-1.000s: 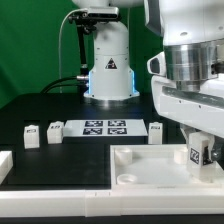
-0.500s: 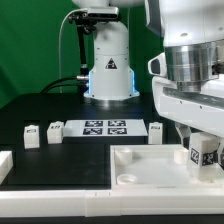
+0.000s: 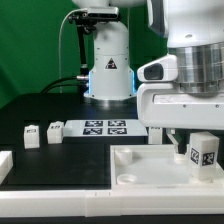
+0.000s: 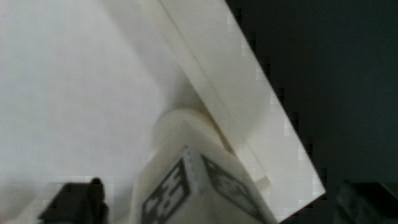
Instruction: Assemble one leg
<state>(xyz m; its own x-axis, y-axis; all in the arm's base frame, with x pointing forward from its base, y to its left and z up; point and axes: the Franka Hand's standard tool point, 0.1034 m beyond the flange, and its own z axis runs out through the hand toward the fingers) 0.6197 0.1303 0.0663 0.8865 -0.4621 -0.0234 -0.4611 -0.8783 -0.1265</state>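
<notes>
The leg (image 3: 205, 152) is a stubby white block with a tag on its face. It stands upright on the near right corner of the big white panel (image 3: 140, 158). My gripper (image 3: 194, 138) hangs just above and around its top, open. In the wrist view the leg (image 4: 199, 180) rises between my two dark fingertips (image 4: 75, 202), with a gap on each side, and the gripper (image 4: 222, 206) holds nothing. The panel (image 4: 80, 90) fills the space behind it.
Three more small white tagged blocks stand on the black table: two at the exterior view's left (image 3: 30, 135) (image 3: 55, 130) and one near the panel (image 3: 155, 131). The marker board (image 3: 105, 127) lies between them. A white piece (image 3: 5, 165) sits at the far left edge.
The jaws have gone from shut on the leg to wide open. The hand has shifted a little sideways, leaving the leg standing on the panel.
</notes>
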